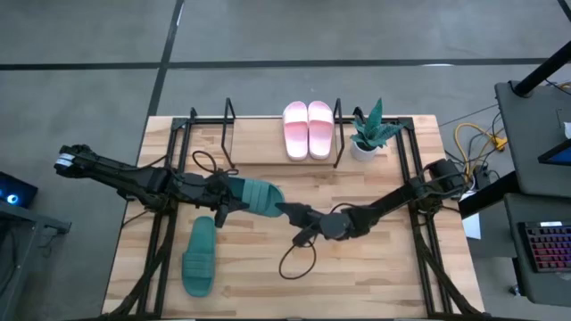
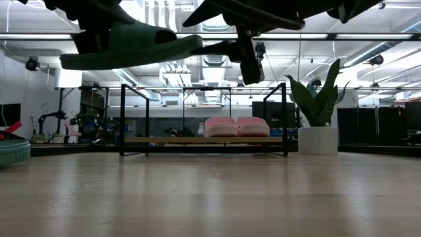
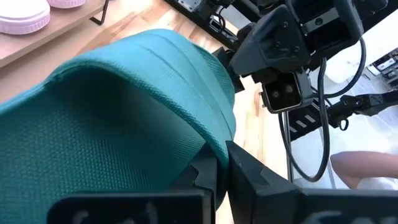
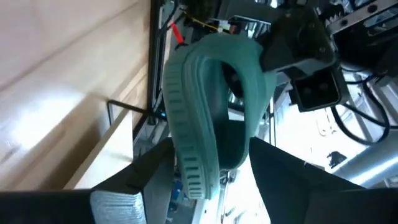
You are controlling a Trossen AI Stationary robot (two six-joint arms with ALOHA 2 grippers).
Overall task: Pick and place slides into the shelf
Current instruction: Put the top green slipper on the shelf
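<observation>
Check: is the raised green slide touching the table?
Apart. The low view shows the green slide hanging well above the table, with open room visible beneath its sole. The left claw holds it; the right claw is at its toe.

shelf (image 1: 234, 152) left half free — pink pair (image 1: 308, 129) right

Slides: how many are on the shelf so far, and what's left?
The pink pair sits on the shelf. One green slide is in the air, gripped by the left end effector, with the right end effector at its toe. The other green slide lies on the table.
</observation>
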